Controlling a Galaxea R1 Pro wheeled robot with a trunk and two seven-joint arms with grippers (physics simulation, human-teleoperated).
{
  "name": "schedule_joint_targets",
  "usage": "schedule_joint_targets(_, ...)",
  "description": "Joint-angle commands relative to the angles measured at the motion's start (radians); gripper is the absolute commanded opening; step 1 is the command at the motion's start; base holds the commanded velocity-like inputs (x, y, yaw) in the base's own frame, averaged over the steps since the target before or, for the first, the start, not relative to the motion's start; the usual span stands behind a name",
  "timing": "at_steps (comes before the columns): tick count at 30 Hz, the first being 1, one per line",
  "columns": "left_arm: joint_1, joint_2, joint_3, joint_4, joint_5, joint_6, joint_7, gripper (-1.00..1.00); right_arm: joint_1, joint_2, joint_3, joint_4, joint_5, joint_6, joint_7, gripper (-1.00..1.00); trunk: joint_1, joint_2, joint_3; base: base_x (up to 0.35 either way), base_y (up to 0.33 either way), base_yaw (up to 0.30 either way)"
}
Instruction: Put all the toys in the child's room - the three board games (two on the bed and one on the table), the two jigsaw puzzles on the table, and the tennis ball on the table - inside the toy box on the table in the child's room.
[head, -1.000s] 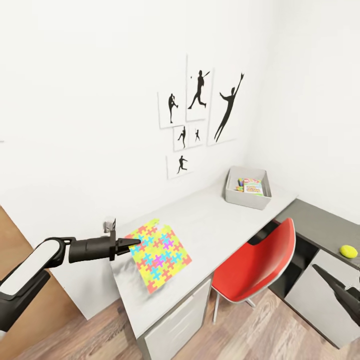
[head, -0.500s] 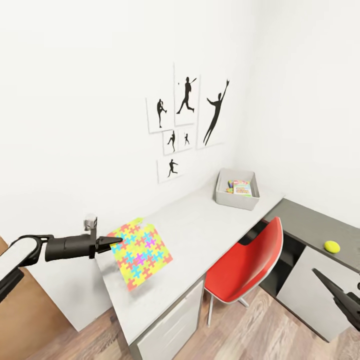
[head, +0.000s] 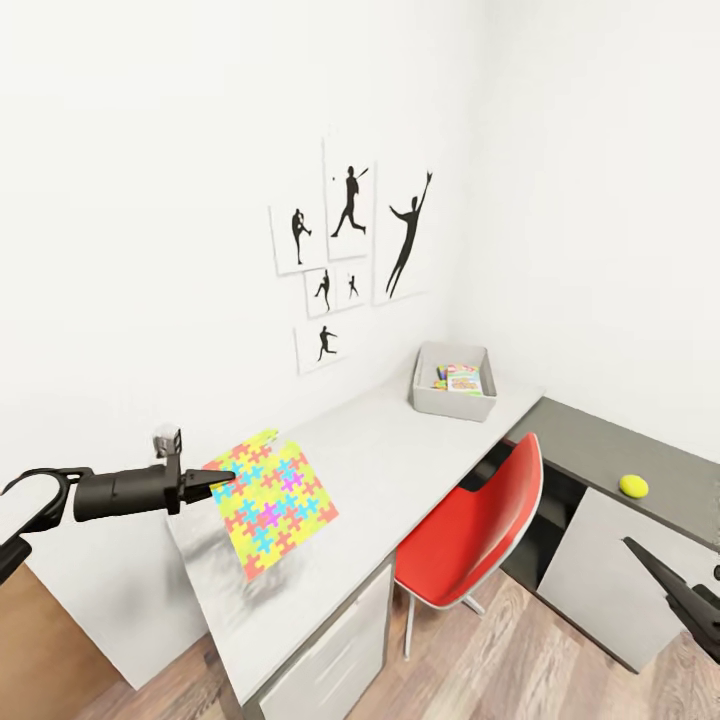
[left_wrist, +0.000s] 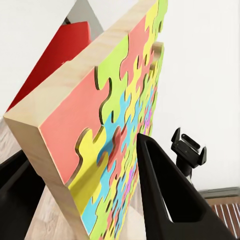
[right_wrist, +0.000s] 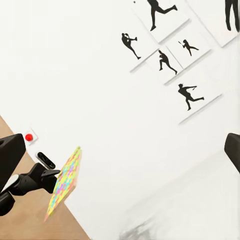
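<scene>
The pale grey-white tabletop (head: 400, 450) lies bare between the multicoloured flat jigsaw square (head: 270, 498), held clear above its near end, and the light grey open toy tray (head: 453, 398) by the far wall. A red moulded chair (head: 480, 530) stands against the front edge, blocking approach from the wood-plank floor (head: 520, 660) side.

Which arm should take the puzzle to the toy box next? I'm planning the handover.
Left. The left gripper already grips the jigsaw puzzle by its edge, lifted off the table. The right gripper hangs low, empty, far from the toy box.
</scene>
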Motion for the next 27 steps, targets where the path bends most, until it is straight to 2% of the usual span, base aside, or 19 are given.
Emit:
schedule_joint_targets(1, -0.001, 0.0, -0.004, 0.0, -0.009, 0.0, -0.01, -1.0, -0.001, 0.0, 0.0, 0.0, -0.001, 0.01, 0.003, 1.0, 0.001, -0.002, -0.001, 0.0, 0.0, -0.137)
schedule_joint_targets(6, -0.001, -0.004, -0.021, 0.0, -0.011, 0.0, -0.01, -1.0, -0.001, 0.001, -0.001, -0.001, -0.004, 0.011, 0.003, 1.0, 0.001, -0.002, 0.003, 0.0, -0.024, -0.067)
schedule_joint_targets(16, 0.0, -0.005, -0.024, 0.0, -0.013, 0.0, -0.01, -1.0, -0.001, 0.0, -0.001, -0.001, -0.003, 0.01, 0.0, 1.0, 0.001, -0.002, 0.004, 0.0, -0.2, -0.004)
schedule_joint_targets(23, 0.0, -0.023, -0.024, 0.0, -0.016, 0.0, -0.01, -1.0, -0.002, -0.001, 0.0, -0.001, -0.001, 0.011, -0.002, 1.0, 0.001, -0.002, 0.004, 0.031, -0.053, 0.0)
schedule_joint_targets(27, -0.001, -0.023, -0.025, 0.0, -0.016, 0.0, -0.01, -1.0, -0.001, 0.0, 0.001, -0.002, -0.001, 0.012, -0.043, 1.0, 0.001, -0.002, 0.004, 0.085, -0.088, 0.0)
